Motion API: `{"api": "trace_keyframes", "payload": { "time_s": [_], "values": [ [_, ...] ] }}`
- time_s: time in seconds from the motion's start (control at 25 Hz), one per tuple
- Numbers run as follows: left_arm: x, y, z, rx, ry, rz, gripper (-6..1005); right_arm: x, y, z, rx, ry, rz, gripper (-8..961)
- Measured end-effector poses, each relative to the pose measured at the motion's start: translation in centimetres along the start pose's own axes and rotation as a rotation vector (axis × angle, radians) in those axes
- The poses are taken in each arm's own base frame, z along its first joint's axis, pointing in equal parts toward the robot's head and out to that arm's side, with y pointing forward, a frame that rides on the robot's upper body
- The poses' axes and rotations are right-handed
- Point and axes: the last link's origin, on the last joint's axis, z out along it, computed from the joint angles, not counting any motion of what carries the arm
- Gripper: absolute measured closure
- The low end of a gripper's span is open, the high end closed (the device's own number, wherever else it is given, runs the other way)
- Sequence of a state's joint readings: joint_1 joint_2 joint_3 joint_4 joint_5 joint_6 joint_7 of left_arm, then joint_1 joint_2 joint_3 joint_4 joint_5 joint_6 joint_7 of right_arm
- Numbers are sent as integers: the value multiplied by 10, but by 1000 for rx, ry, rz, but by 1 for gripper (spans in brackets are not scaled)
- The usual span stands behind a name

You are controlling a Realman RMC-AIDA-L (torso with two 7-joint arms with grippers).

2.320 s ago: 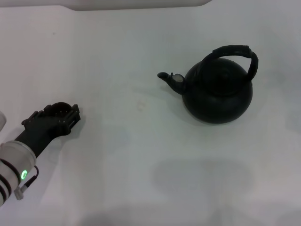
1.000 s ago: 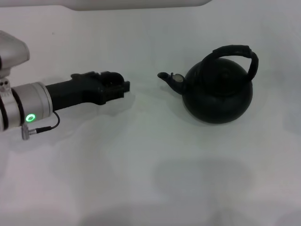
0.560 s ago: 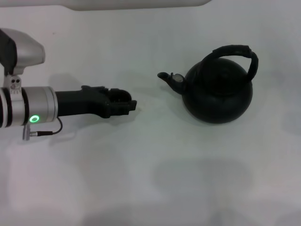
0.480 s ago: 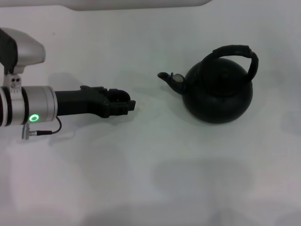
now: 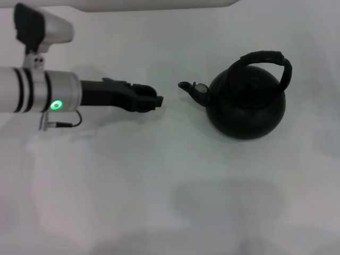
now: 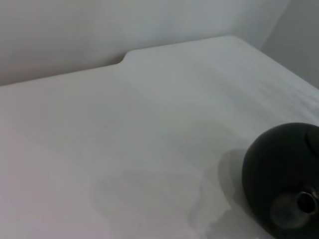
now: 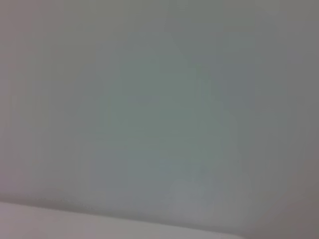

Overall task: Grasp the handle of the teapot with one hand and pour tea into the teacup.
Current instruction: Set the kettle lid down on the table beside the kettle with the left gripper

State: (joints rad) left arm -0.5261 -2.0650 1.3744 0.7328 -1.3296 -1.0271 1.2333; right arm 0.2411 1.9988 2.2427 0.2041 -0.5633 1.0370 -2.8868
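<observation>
The round matte black teapot [image 5: 247, 109] stands on the white table at the right, its spout [image 5: 186, 85] pointing left and its arched handle [image 5: 264, 56] upright over the lid. My left gripper [image 5: 150, 101] reaches in from the left and hovers just left of the spout, a short gap apart. It is shut on the small black teacup [image 5: 141, 96], which merges with the dark fingers. In the left wrist view the teapot [image 6: 283, 175] fills a corner, spout [image 6: 305, 201] facing the camera. My right gripper is out of view.
The white table [image 5: 170, 186] stretches in front of the teapot and the arm. Its far edge [image 6: 149, 49] meets a grey wall. The right wrist view holds only a plain grey surface and a strip of the white table.
My left arm has swung up from the near left and reached right with the teacup, ending close to the spout. The teapot has not moved.
</observation>
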Motion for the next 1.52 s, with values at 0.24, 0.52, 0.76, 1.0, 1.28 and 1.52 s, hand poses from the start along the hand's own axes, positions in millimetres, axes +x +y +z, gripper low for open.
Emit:
{"api": "trace_keyframes", "payload": {
  "time_s": [0.24,0.52,0.76,1.0,1.28,1.52],
  "values": [
    [8,2,23,-14,-59,-10,290,-4,0,-3,-8,-37,-1,470],
    [7,4,28,-18,-82,-10,279,-4,2,-4,-16,-36,-2,470],
    [4,0,29,11,-79,-13,270,-3,3,-4,-18,-36,-1,470],
    [1,2,34,25,-102,16,261,-4,4,-3,-19,-38,-1,470],
    [3,2,35,37,-99,24,251,-5,4,-2,-20,-40,-1,469],
    [6,0,35,47,-92,31,242,-4,4,-2,-19,-37,-1,469]
  ]
}}
